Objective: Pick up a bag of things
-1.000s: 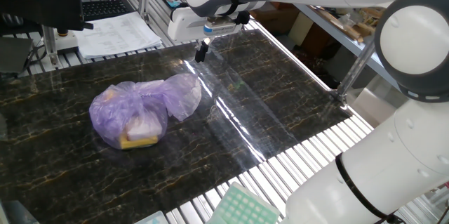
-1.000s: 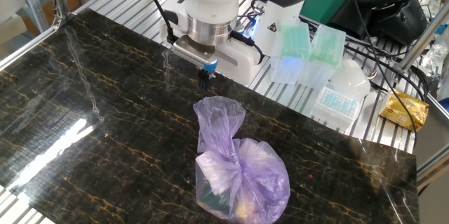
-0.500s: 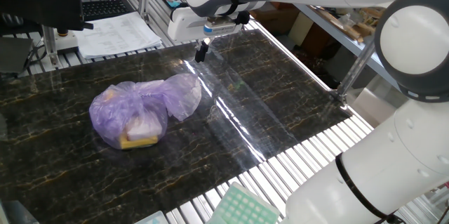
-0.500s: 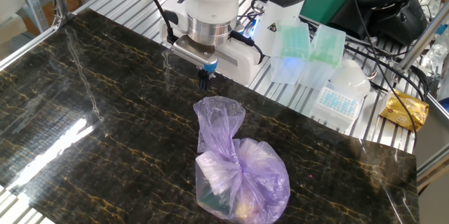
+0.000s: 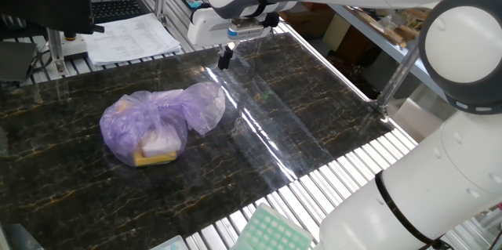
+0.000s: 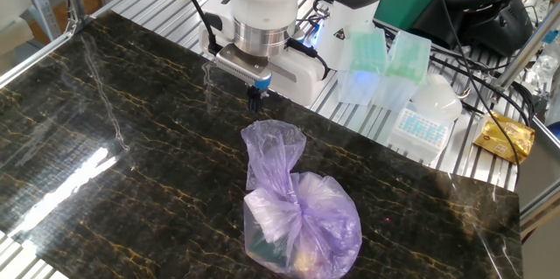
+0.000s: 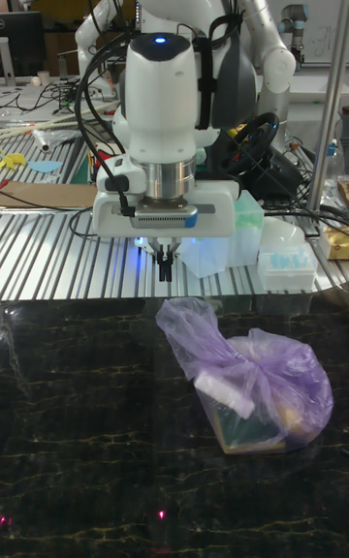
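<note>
The arm's black two-finger gripper (image 5: pixel 225 56) hangs above the dark marble-patterned table (image 5: pixel 314 125), its 2 fingers pressed together into 1 narrow point with nothing between them. It holds nothing, so the pick looks not yet begun.

The translucent light-purple wrinkly plastic bag (image 5: pixel 157 121) lies on the table below the gripper and off to one side of it, clear of the fingers. In the tall fixed view the bag (image 7: pixel 254 374) sits lower in the picture than the gripper (image 7: pixel 166 265), with its loose flap reaching up toward the fingertips but apart from them. In the other fixed view the gripper (image 6: pixel 255 97) stands just above the top edge of that flap, and the bulk of the bag (image 6: pixel 297 213) lies further off.

A yellow sponge-like block (image 5: pixel 154 157) and pale items show through the film, weighing down the rounded end; that is probably why the body sits flat while the empty neck trails out toward the gripper.

The neck looks like the sensible place to grip: thin film gathers easily between 2 narrow fingers, whereas the bulging end is likely too wide. For that the fingers would first need to part, then descend over the flap. A risk is the slippery film sliding out of the grip.
</note>
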Robot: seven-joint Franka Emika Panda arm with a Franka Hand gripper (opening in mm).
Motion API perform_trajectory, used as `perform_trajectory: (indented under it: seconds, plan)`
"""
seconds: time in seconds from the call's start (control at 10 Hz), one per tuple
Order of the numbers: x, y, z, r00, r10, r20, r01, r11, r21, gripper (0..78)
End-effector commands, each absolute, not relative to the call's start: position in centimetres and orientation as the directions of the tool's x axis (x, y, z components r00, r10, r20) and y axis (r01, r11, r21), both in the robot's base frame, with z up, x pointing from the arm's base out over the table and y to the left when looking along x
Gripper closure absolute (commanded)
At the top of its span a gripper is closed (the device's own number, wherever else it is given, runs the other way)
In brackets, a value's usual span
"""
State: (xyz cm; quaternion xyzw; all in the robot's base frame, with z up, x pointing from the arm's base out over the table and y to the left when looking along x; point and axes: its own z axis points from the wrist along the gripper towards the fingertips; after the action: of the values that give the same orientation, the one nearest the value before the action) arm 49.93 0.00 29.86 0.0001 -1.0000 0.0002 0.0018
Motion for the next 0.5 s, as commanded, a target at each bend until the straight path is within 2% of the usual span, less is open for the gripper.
perform_trajectory:
  seconds: [0.1,0.2,0.5]
  plan:
    - [49.93,0.00,29.86,-0.993,-0.111,-0.035,-0.111,0.994,0.017,77.6]
    - [49.93,0.09,29.89,-0.993,-0.118,-0.029,-0.117,0.993,-0.033,77.6]
    - [49.94,0.19,29.93,-0.993,-0.112,-0.029,-0.112,0.994,-0.019,77.6]
